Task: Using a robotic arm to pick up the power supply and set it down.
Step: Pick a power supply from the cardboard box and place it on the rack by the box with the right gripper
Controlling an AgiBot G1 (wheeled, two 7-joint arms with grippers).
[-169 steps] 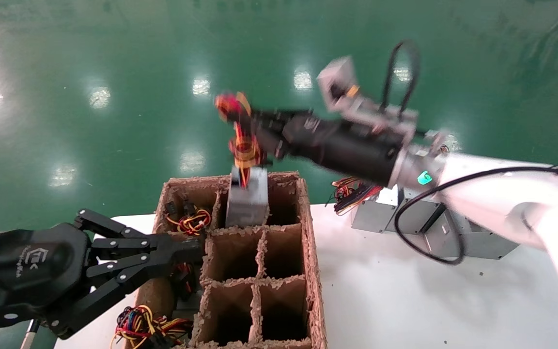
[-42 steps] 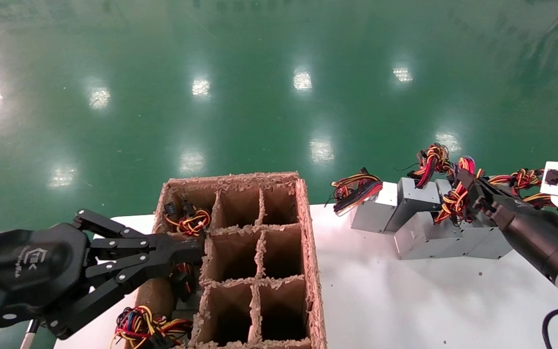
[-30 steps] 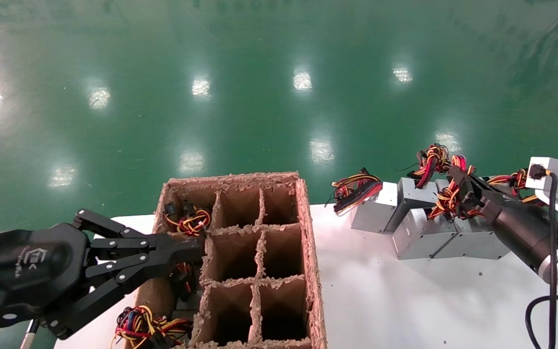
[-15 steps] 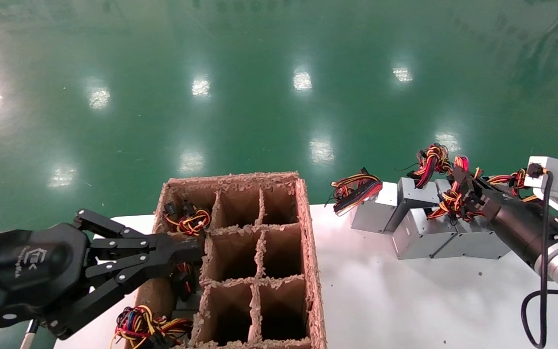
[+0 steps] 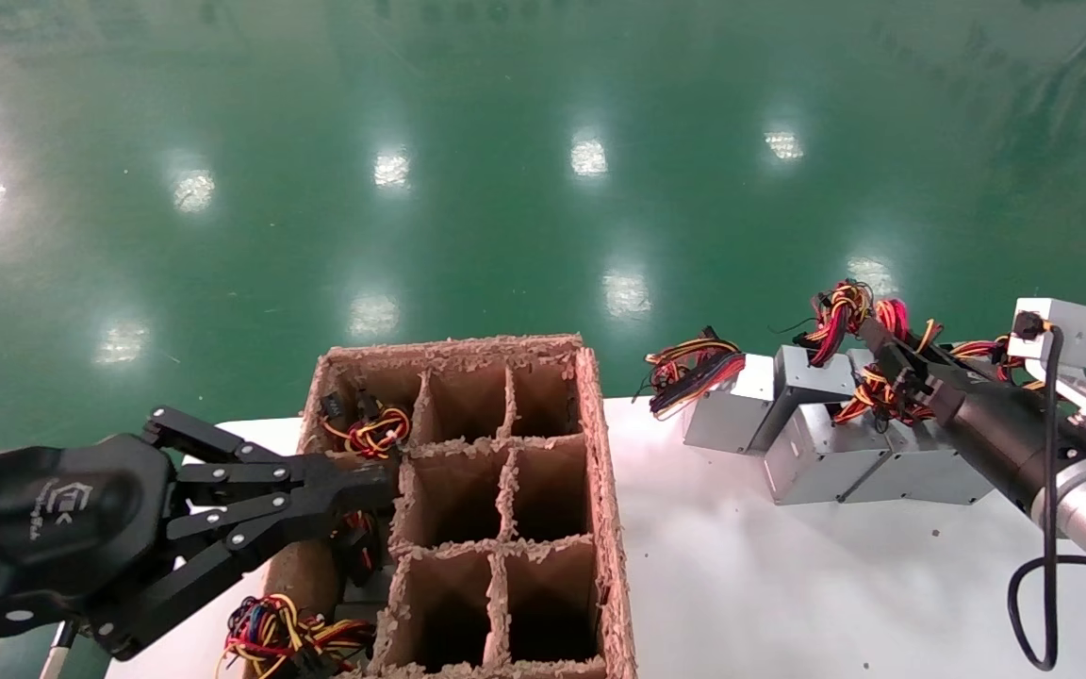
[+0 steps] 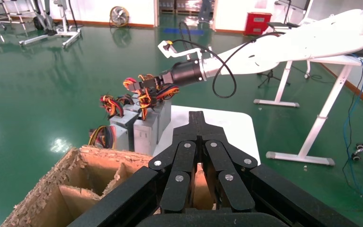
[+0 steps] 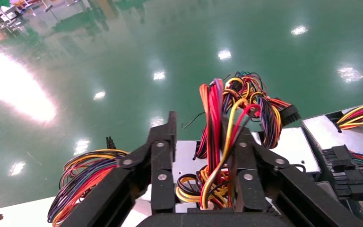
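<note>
At the right end of the white table (image 5: 788, 585), the right gripper (image 5: 882, 368) of the robotic arm (image 6: 302, 45) is held low over a row of grey boxes. The power supply (image 5: 816, 457) is seen standing upright on the table, pressed against the other power supplies (image 5: 727, 415) beside it. Its wire bundle (image 7: 217, 156) rises between the jaws. In the right wrist view the jaws are spread apart, and a strip of grey metal is visible between one finger and the wires, so the bundle is judged not to be pinched and nothing is gripped.

The setting-down step is judged to be at its end. A clean withdrawal is called for next, up and back along the line of the wires, so that no loop is snagged on a finger link and the box is not dragged out of the row.

The left gripper (image 5: 354, 490) is parked beside the divided cardboard box (image 5: 600, 528), with its fingers closed together and nothing seen between them.

The far face of the power supply and its contact with the table are hidden by the bundle and the gripper. The upper part of the arm is cut off at the head view's right edge. Whether any wire lies hooked behind a finger cannot be made out
</note>
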